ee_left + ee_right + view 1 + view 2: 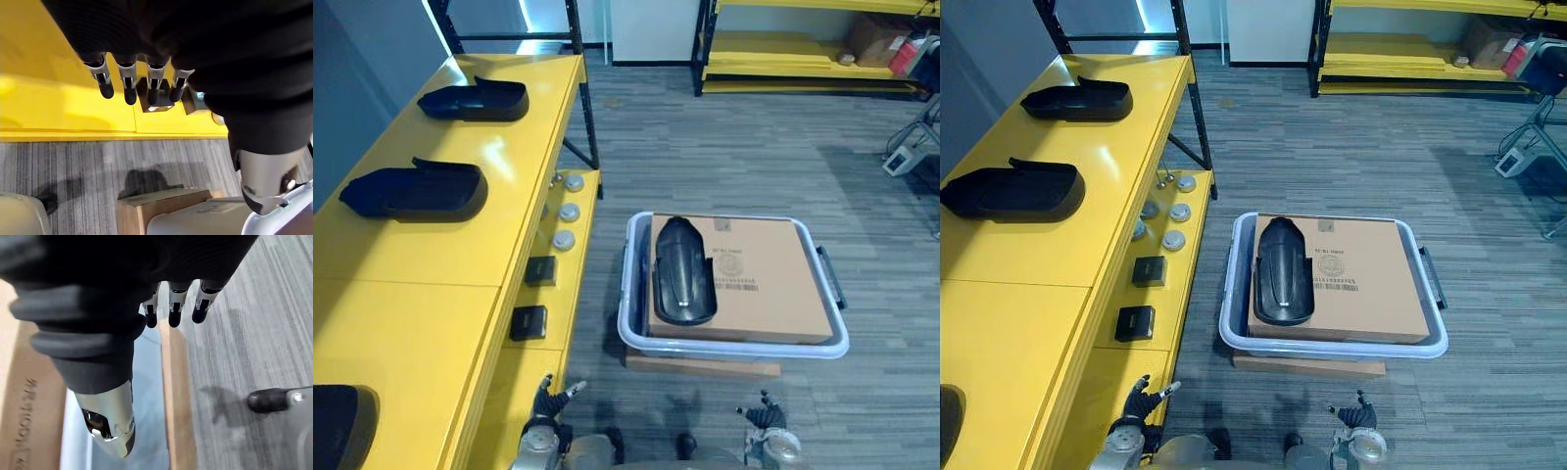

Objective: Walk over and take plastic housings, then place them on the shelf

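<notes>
Three black moulded plastic housings (414,190) lie on the yellow shelf (440,264); a fourth housing (683,270) is still to be taken from the brown cardboard box (773,284) in the pale plastic bin (734,349); left robot hand (129,90) and right robot hand (174,313) are empty, fingers straight.

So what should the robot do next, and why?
Probably step closer and reach toward the black plastic housing lying on the brown cardboard box in the clear plastic bin. The left hand and right hand hang open and empty, short of it, and that housing isn't on the yellow shelf yet.
</notes>
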### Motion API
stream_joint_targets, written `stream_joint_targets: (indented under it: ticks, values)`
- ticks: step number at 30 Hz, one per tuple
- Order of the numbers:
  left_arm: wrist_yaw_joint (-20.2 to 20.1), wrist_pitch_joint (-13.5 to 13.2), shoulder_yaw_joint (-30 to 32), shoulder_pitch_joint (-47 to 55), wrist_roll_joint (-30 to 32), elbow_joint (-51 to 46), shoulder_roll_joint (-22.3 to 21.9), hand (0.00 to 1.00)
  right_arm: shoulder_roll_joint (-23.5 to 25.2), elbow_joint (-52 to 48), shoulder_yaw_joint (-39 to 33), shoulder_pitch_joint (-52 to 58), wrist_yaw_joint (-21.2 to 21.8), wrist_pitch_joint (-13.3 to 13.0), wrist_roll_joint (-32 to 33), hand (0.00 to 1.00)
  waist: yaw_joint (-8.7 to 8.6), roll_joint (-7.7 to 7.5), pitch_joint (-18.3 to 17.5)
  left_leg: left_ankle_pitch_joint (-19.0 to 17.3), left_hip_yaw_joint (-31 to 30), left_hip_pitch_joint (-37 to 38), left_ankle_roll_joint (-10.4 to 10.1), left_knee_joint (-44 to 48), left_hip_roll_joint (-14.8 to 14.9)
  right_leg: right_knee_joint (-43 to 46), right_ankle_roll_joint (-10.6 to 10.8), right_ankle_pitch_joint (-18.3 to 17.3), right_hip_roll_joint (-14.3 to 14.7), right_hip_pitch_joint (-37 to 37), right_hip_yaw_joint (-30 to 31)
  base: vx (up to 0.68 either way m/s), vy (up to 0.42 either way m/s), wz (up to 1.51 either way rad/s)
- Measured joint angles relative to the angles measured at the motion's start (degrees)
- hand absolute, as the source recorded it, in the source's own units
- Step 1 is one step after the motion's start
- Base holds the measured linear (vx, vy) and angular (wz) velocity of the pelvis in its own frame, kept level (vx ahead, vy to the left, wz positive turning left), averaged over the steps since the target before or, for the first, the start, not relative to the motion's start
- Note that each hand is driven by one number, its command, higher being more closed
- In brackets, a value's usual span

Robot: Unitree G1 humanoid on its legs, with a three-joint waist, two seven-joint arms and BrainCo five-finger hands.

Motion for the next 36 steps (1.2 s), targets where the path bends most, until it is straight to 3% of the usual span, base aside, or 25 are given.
stream_joint_targets:
  ticks: [4,9,12,18,23,28,31,36]
  values:
    - [0.1,0.0,1.6,1.8,-1.0,0.0,0.0,0.00,-1.0,-12.5,-7.7,3.1,-2.9,-0.4,1.1,0.00,-0.67,-0.10,-1.2,0.7,1.0,1.5,-0.1,-2.2,0.1,-0.4,0.0,0.0,0.2,0.5,0.6,0.00,-0.024,-0.14]
    - [0.0,0.0,3.1,2.8,-1.0,0.0,0.0,0.00,-3.1,-22.9,-10.8,3.5,-4.9,-0.7,1.1,0.00,-1.84,-0.80,-2.2,2.0,1.4,1.8,-0.1,-4.3,0.1,-0.4,-0.2,0.2,0.3,-0.5,1.1,-0.03,-0.013,-0.10]
    - [-0.2,0.0,3.0,2.9,-1.0,0.0,0.0,0.00,-5.1,-28.8,-9.4,2.7,-5.2,-1.5,1.0,0.00,-1.79,-0.94,-2.3,2.8,1.3,2.4,-0.1,-5.3,0.0,-0.4,-0.2,0.5,0.3,-0.6,1.1,-0.06,-0.007,0.01]
    - [-0.4,-0.3,2.4,3.0,-1.0,0.1,0.3,0.00,-9.6,-35.9,2.8,-1.9,-2.6,-2.9,-3.6,0.00,-1.68,-0.95,-2.4,5.2,-0.9,2.9,0.2,-8.8,-0.9,-1.4,0.1,1.0,-0.2,-0.6,-1.1,-0.03,-0.007,0.18]
    - [-0.5,-1.6,1.3,2.7,-0.9,-0.1,0.8,0.00,-10.6,-33.7,11.0,-7.8,0.3,-2.9,-8.6,0.00,-0.14,-0.97,-2.4,6.3,-3.8,1.2,0.6,-9.4,-1.9,-2.5,0.3,1.1,-0.9,-0.6,-4.2,0.01,-0.003,0.34]
    - [-0.4,-2.0,0.5,2.5,-0.8,-0.3,1.5,0.00,-10.7,-20.0,17.3,-17.8,0.5,-0.9,-14.7,0.00,1.58,-0.73,-2.1,8.0,-7.4,-1.5,1.0,-10.7,-3.0,-3.2,0.4,1.1,-1.7,-1.4,-8.2,0.05,0.008,0.41]
    - [-0.4,-1.8,0.3,2.8,-0.8,-0.1,1.7,0.00,-9.2,-12.2,18.8,-22.8,-0.3,0.9,-18.9,0.00,2.90,-0.35,-1.4,8.0,-8.9,-1.7,1.0,-10.6,-3.3,-3.1,0.4,1.1,-1.8,-0.9,-9.9,0.06,0.004,0.31]
    - [0.5,-1.9,-0.1,2.5,-0.8,-0.4,1.3,0.00,-6.0,-2.4,15.2,-29.9,-4.5,4.5,-21.5,0.00,3.29,1.05,1.6,8.7,-12.1,-4.4,1.2,-9.7,-4.1,-3.0,0.5,1.1,-2.6,-1.6,-13.5,-0.01,0.015,0.43]
